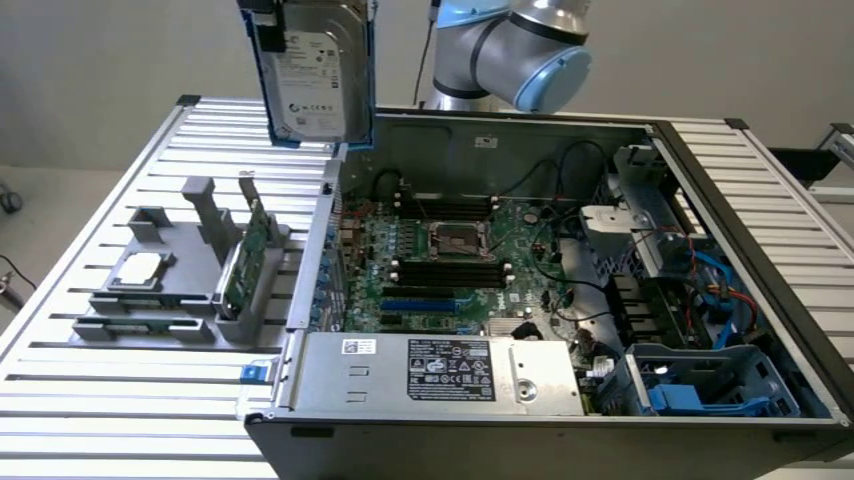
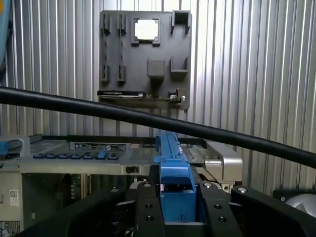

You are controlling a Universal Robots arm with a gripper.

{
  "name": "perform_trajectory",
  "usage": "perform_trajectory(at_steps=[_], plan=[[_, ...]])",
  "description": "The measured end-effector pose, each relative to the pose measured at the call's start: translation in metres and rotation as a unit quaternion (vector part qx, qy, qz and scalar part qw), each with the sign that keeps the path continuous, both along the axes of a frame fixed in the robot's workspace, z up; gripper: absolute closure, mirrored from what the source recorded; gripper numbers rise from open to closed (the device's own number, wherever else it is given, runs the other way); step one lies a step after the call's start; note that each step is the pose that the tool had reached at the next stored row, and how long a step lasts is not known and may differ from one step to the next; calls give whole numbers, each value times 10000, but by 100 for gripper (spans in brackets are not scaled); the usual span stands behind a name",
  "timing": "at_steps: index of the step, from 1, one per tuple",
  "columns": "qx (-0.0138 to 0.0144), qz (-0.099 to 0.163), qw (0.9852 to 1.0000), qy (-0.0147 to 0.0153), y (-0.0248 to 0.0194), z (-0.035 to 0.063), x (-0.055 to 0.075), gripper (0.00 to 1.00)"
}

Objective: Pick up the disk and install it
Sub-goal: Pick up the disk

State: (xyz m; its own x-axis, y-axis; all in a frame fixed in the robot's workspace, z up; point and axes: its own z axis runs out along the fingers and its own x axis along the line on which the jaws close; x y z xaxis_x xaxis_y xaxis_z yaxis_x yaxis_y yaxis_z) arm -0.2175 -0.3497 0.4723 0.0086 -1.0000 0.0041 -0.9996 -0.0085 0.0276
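The disk point(image 1: 318, 75), a silver-grey hard drive with a white label and a blue carrier frame, hangs upright in the air above the slatted table, just off the far left corner of the open computer case point(image 1: 534, 270) in the exterior view. My gripper point(image 1: 283, 25) holds it from above, at the picture's top edge. In the wrist view the disk's blue frame point(image 2: 173, 163) runs edge-on between my black fingers point(image 2: 148, 207), and the gripper point(image 2: 177, 202) is shut on it.
A grey fixture tray point(image 1: 174, 300) on the exterior view's left holds a small silver chip point(image 1: 140, 270) and a green circuit card point(image 1: 240, 265). Inside the case are the motherboard point(image 1: 441, 255), a power supply point(image 1: 441, 370) and a blue-trimmed bay point(image 1: 707, 385). A black cable point(image 2: 98, 111) crosses the wrist view.
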Motion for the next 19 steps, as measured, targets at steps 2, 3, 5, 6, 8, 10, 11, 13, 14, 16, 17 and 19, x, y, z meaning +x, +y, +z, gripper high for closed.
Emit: perform_trajectory(at_steps=[2,3,5,6,8,10,11,13,14,16,17,19], plan=[[0,1,10000,0,-24,2,91,67],[0,0,10000,0,-36,2,136,67],[0,1,10000,0,-62,3,229,67],[0,0,10000,0,-75,3,274,67],[0,1,10000,0,-100,4,362,67],[0,0,10000,0,-128,4,456,67],[0,0,10000,0,-143,4,501,67],[0,1,10000,1,-174,5,591,67],[-1,0,10000,1,-189,5,636,67],[0,1,10000,0,-223,4,727,67],[1,0,10000,0,-239,4,772,67],[0,0,10000,0,-270,4,862,67]])
